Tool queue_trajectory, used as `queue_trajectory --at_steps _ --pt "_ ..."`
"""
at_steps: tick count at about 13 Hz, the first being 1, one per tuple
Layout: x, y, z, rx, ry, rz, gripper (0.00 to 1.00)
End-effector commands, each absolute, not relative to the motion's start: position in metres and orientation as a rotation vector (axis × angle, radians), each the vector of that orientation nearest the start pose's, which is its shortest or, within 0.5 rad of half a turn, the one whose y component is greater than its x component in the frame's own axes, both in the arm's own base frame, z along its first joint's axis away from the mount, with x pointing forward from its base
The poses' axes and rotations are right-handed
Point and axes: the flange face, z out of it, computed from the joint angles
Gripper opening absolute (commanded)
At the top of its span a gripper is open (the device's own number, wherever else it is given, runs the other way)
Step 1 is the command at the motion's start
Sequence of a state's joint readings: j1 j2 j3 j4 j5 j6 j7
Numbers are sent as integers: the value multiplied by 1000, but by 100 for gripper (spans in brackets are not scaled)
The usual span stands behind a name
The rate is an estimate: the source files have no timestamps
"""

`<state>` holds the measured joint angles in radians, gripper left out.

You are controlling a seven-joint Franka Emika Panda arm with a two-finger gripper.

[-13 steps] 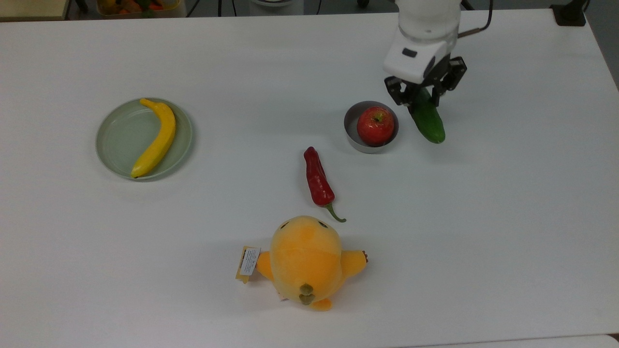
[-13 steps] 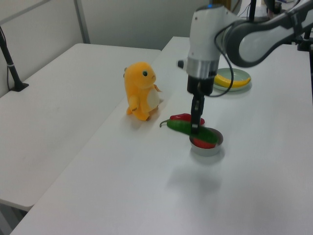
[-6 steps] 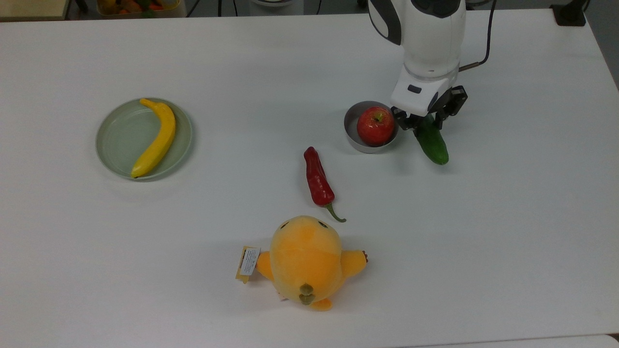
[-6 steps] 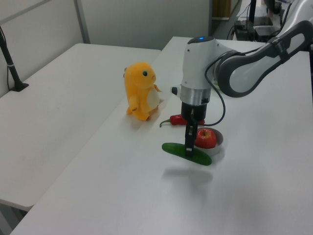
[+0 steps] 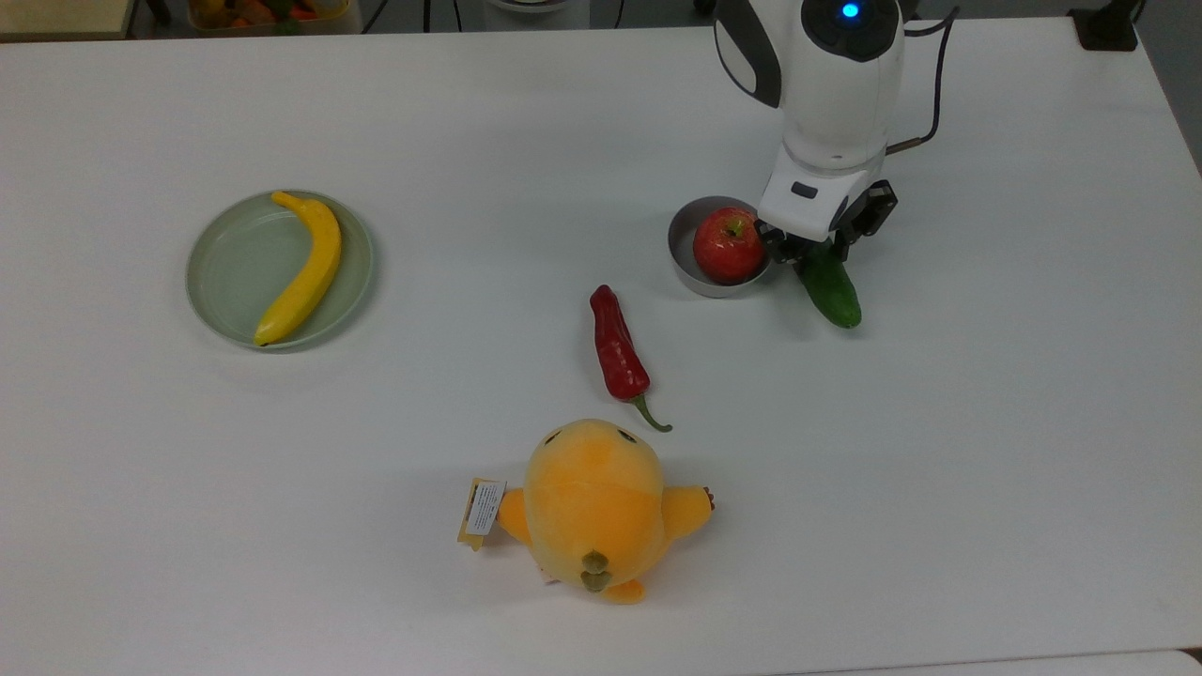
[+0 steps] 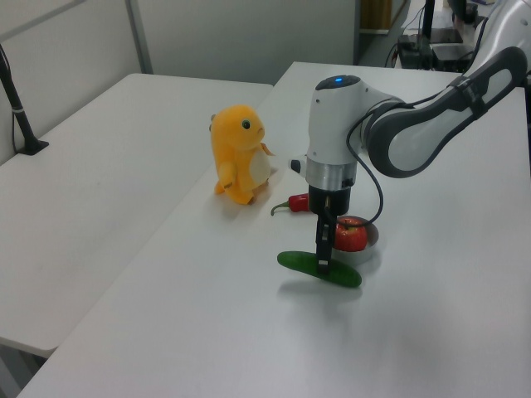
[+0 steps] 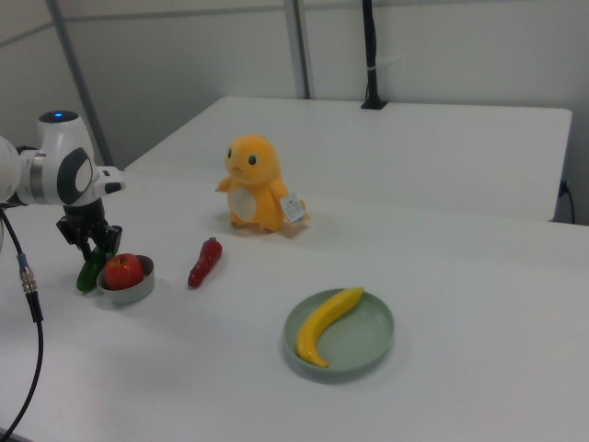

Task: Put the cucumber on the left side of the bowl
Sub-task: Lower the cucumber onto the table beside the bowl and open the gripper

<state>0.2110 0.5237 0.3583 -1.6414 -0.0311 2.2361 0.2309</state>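
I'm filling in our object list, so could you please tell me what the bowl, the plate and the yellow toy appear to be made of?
The bowl looks like metal: plain grey, thin straight wall, dull sheen; grey plastic is possible. The plate seems to be glazed ceramic or melamine: pale green, smooth, with a soft gloss. The toy is plush fabric: fuzzy orange-yellow surface, rounded stuffed shape, and a paper tag at its side.
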Motion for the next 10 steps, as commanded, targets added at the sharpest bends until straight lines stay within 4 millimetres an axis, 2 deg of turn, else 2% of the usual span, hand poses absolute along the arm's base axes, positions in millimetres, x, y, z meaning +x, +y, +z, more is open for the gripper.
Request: queue_trajectory --at_steps 1,2,9,10 --pt "596 346 333 -2941 -431 -80 38" --pt "596 346 334 -2943 -421 -80 57" --pt "596 346 333 -2945 -421 -79 80" --pt "596 346 333 -2945 -421 -79 88"
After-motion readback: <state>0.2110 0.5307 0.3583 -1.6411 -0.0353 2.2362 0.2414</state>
